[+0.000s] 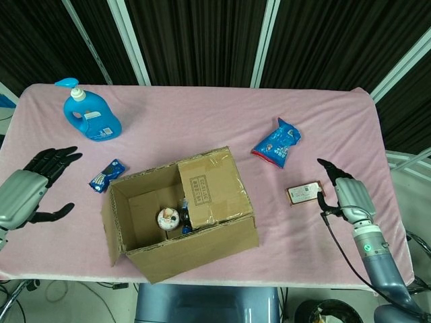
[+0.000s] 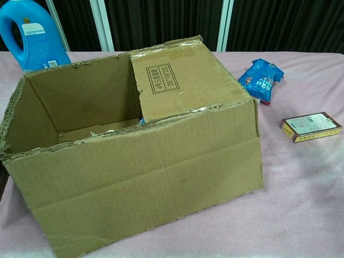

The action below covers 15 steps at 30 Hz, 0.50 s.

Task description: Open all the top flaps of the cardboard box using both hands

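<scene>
The cardboard box [image 1: 195,249] sits near the table's front edge, its near wall [image 2: 145,188] filling the chest view. One top flap [image 1: 212,188] still lies folded over the box's right half; it carries a printed label [image 2: 159,78]. The left flap [image 1: 106,225] hangs down outside the left wall. Small items [image 1: 168,217] lie inside. My left hand [image 1: 28,190] is open with fingers spread, well left of the box and apart from it. My right hand [image 1: 345,193] hovers right of the box beside a small carton, holding nothing. Neither hand shows in the chest view.
A blue detergent bottle [image 1: 90,114] stands at the back left. A small blue packet [image 1: 106,175] lies left of the box, a blue snack bag [image 1: 277,142] to its back right, and a small red-edged carton [image 1: 304,192] right of it. The pink tablecloth [image 1: 202,121] covers the table.
</scene>
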Motion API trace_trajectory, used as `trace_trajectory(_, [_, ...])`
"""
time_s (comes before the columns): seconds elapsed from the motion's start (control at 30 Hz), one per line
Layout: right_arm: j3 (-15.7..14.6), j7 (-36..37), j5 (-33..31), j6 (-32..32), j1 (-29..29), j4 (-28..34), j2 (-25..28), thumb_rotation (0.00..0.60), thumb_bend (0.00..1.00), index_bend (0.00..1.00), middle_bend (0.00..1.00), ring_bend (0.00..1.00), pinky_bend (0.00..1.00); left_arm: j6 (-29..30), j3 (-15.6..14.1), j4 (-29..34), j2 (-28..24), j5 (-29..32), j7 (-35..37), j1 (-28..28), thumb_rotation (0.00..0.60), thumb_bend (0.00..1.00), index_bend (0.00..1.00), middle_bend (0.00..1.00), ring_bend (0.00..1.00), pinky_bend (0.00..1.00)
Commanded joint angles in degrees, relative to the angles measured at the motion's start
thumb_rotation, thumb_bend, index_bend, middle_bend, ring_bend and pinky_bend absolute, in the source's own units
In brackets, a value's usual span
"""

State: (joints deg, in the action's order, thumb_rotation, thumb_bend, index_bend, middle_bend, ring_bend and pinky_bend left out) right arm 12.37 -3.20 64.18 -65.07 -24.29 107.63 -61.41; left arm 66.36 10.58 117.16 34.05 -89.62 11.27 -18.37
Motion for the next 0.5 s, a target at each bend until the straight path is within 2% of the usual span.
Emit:
trace_trajectory(0.03, [0.58,-1.54,1.92,0.3,-1.16,0.62,1.35,0.6,0.56,0.08,0.14,0.21,0.24,17.98,-2.4,-8.46,21.09,4.41,-17.88,8.39,0.6,0.26,0.0,0.0,0.0,0.0])
trace_trajectory(0.2, [1.69,-3.22,6.51,1.35,-3.64,0.85,3.16,0.6,0.53,0.08,0.14,0.19,0.23,22.24,-3.36,-14.23,28.41,4.12,-18.26,10.33,0.6,0.26,0.0,0.0,0.0,0.0])
trace_trajectory(0.3, [2.21,-3.65,9.79,2.61,-5.44,0.79,4.08,0.6,0.53,0.08,0.14,0.14,0.23,23.0,-3.55,-16.11,30.47,4.98,-16.03,11.04,0.6,0.26,0.0,0.0,0.0,0.0])
trace_trajectory(0.5, [3.23,-4.46,15.15,7.42,-10.47,1.02,5.39,0.6,0.54,0.08,0.15,0.14,0.23,23.91,-3.42,-19.74,32.44,5.63,-12.75,11.71,0.6,0.26,0.0,0.0,0.0,0.0])
